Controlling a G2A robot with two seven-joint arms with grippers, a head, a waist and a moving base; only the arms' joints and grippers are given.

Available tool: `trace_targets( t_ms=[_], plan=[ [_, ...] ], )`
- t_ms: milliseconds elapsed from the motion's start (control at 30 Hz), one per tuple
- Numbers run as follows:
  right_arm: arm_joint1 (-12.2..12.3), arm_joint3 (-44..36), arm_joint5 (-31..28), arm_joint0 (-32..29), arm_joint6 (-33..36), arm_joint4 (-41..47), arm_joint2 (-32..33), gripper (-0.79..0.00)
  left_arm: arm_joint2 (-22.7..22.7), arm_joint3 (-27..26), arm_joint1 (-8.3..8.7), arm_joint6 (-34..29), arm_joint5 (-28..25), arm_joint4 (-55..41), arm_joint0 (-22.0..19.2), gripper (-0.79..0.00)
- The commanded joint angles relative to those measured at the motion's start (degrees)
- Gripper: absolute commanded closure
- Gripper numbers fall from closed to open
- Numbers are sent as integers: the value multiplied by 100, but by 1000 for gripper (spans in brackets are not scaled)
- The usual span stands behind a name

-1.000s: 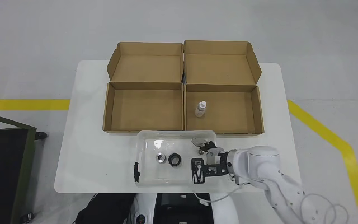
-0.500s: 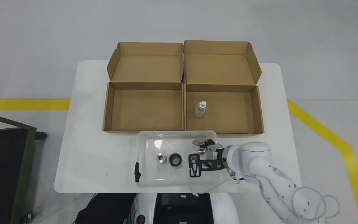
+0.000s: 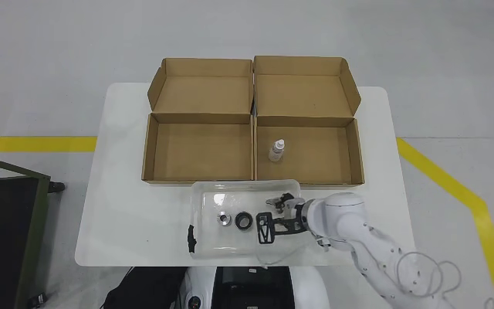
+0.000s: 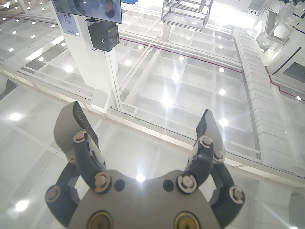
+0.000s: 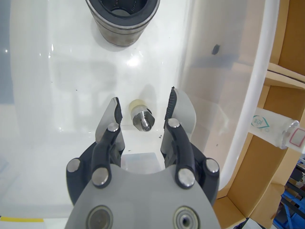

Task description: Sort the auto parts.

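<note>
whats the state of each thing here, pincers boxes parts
right pincer: open, straddling the threaded fitting, not touching it
left pincer: open, empty
threaded fitting: loose on the bin floor
linear bearing: standing on end in the bin
left cardboard box: lid open, empty
right cardboard box: lid open, bottle inside
bottle: upright

Table (image 3: pixel 116 193): white with rounded corners; it carries three containers.
Left box (image 3: pixel 199 151): open cardboard, at 11 o'clock from the table's middle, lid flap folded back toward 12 o'clock.
Right box (image 3: pixel 324 154): the same kind, at 1 o'clock, side wall touching the left box.
Bin (image 3: pixel 204 202): clear plastic, at 6 o'clock, just beside both boxes' front walls.
</note>
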Motion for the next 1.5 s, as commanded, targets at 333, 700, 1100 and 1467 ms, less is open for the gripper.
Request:
trace_targets(
  t_ms=[333,700,1100,1467],
  plan=[
    [11,78,102,182,181,-47,-310,0,0,0,0,0,0,0,0,-785],
    [46,-400,117,257,195,136,-357,-28,0,0,0,0,0,0,0,-785],
    [176,-1178,69,175,147,221,-325,-363,0,0,0,0,0,0,0,-785],
    [295,-1080,344,121,422,1072,-79,-785,0,0,0,0,0,0,0,-785]
  ],
)
